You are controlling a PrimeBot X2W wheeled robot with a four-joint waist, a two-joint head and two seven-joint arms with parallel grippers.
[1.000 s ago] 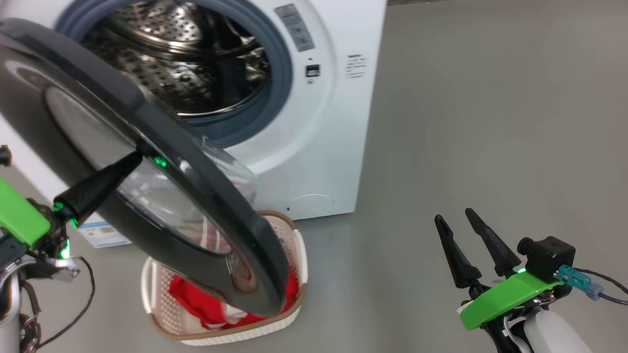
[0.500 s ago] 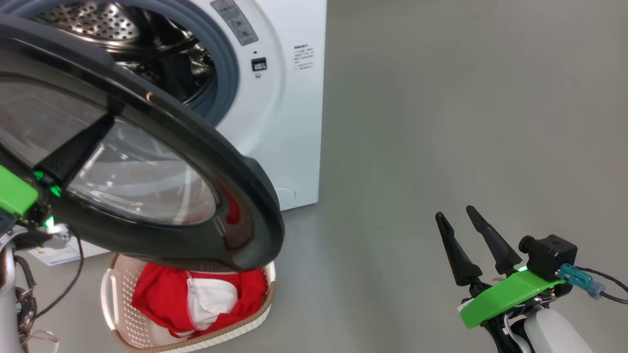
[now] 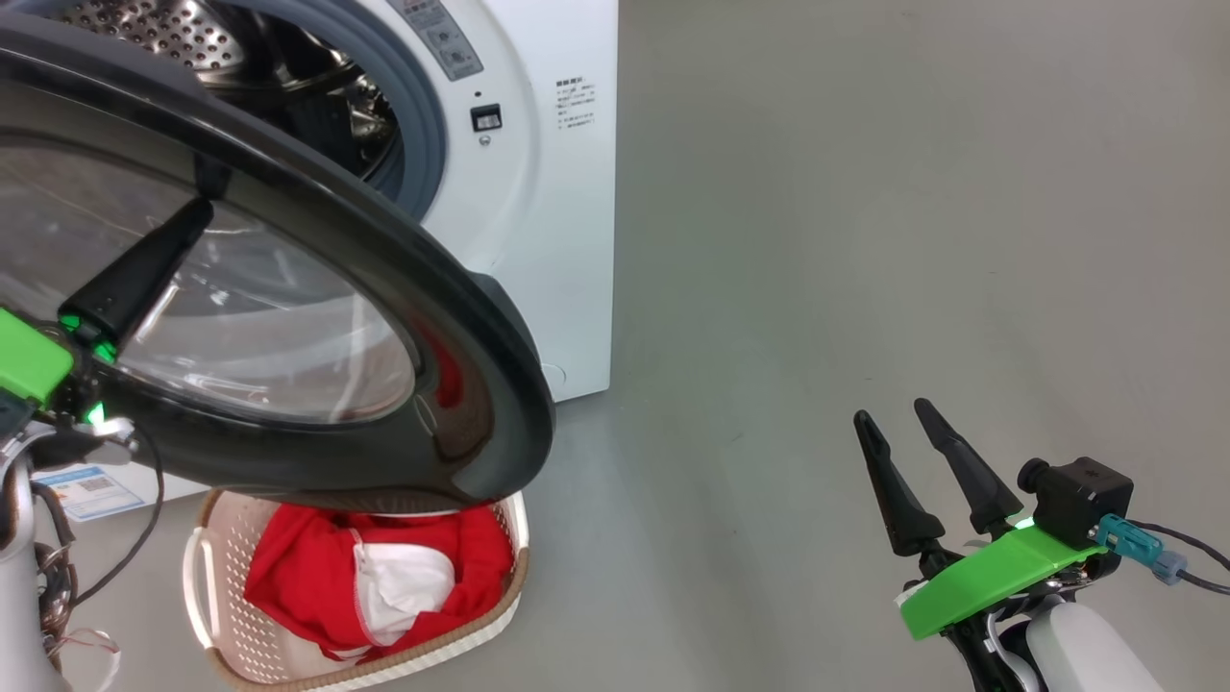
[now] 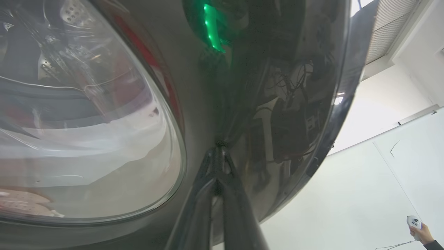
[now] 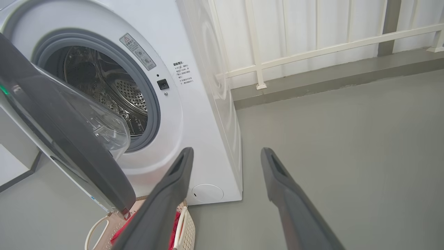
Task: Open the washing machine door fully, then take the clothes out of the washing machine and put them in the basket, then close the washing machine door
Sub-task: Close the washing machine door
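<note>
Head view: left gripper (image 3: 195,213), jaws pressed together, tips on the door (image 3: 461,317) rim's outer face. The washer (image 3: 567,240) mouth lies beyond, so pushing forward should shut it. Below, the clothes (image 3: 298,567) sit in the basket (image 3: 240,636). Well apart, the right gripper (image 3: 892,413) idles, jaws spread.

The washing machine door (image 3: 461,317) covers part of the basket (image 3: 207,615) — labels (image 3: 574,104) unreadable.
</note>
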